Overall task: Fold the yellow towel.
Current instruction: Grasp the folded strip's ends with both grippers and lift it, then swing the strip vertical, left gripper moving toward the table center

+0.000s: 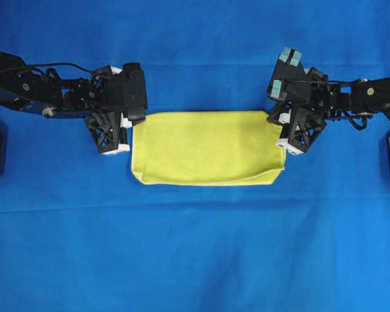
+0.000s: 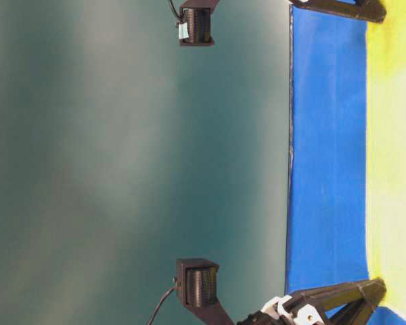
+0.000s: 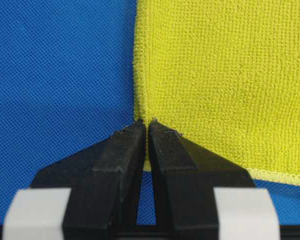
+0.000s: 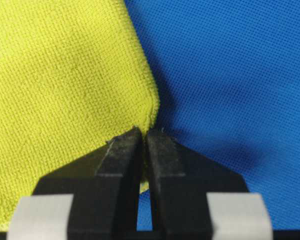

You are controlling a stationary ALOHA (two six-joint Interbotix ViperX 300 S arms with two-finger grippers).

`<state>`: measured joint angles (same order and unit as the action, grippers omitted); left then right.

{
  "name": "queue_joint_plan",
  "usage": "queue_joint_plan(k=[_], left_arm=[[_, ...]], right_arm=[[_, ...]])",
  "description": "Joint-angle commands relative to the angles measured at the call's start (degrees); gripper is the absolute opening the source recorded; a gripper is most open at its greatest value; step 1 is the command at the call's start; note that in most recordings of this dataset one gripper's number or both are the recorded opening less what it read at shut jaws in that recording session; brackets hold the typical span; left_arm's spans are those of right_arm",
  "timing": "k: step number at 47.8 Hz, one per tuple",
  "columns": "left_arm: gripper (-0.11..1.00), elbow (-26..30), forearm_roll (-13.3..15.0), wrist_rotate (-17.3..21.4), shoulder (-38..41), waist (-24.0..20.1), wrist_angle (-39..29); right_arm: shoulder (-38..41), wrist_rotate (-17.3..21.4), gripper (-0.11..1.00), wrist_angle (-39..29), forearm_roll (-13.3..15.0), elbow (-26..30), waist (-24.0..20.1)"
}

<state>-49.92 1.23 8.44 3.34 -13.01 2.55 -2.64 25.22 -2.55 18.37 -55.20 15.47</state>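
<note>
Both claws pinch yellow towel (image 1: pixel 207 147) edges — left claw (image 3: pixel 146 125), right claw (image 4: pixel 143 132).

A large blue woven cloth (image 1: pixel 195 247) covers the desk edge to edge; behind it stands a plain, unevenly lit teal wall (image 2: pixel 122 169).

towel (image 1: pixel 208 148) on cloth (image 1: pixel 195 247), centre | left gripper (image 1: pixel 125 134) at its left edge | right gripper (image 1: pixel 285 132) at right edge

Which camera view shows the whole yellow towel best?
The overhead exterior view: the yellow towel lies there complete, a folded rectangle on the blue cloth. The table-level view shows only a yellow strip, and each wrist view shows one corner near closed fingertips.
</note>
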Motion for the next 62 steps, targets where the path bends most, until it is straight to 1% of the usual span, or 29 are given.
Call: queue_joint_plan(k=[1, 9, 14, 18, 29, 34, 38, 41, 46, 53, 56, 62], left_arm=[[0.02, 0.97, 0.09, -0.09, -0.62, -0.09, -0.35], [0.02, 1.76, 0.09, -0.35, -1.14, 0.0, -2.02], [0.02, 3.16, 0.09, -0.79, -3.08, 0.26, -5.36], [0.02, 4.48, 0.09, -1.41, -5.62, 0.53, -8.7], [0.02, 8.44, 0.09, -1.85, -14.06, 0.62, -17.58], [0.02, 9.49, 0.09, -1.76, -16.96, 0.7, -19.51], [0.02, 9.93, 0.09, -1.67, -19.07, 0.88, -20.39], [0.02, 10.02, 0.09, -1.32, -20.74, 0.97, -20.65], [0.02, 9.76, 0.09, -1.32, -21.8, 0.97, -20.13], [0.02, 9.84, 0.09, -1.85, -21.62, 2.02, -19.86], [0.02, 9.76, 0.09, -1.93, -21.62, 3.25, -19.34], [0.02, 9.58, 0.18, -2.11, -21.53, 7.38, -17.14]], right_arm=[[-1.67, -0.09, 0.02, 0.26, 0.09, 0.09, 0.09], [-3.87, 0.62, 0.02, -0.26, 0.09, 0.09, 0.09], [-6.68, 0.79, 0.02, -1.93, -0.18, 0.18, 0.09], [-9.58, 0.79, 0.02, -4.48, -0.18, 0.62, 0.09], [-20.57, 0.79, 0.02, -15.91, -0.18, 3.52, -0.35], [-24.96, 0.7, 0.02, -19.42, -0.18, 4.75, -1.32], [-28.48, 0.79, 0.02, -21.18, -0.18, 5.36, -2.37], [-30.15, 0.79, 0.02, -21.27, -0.18, 5.36, -2.72], [-31.03, 0.79, 0.02, -21.18, -0.09, 4.92, -2.81], [-29.36, 0.88, 0.02, -21.18, 0.09, 5.27, -2.55], [-28.39, 0.79, 0.02, -21.09, 0.26, 5.63, -1.85], [-26.19, 0.79, 0.02, -20.39, 1.93, 6.86, 1.76]])
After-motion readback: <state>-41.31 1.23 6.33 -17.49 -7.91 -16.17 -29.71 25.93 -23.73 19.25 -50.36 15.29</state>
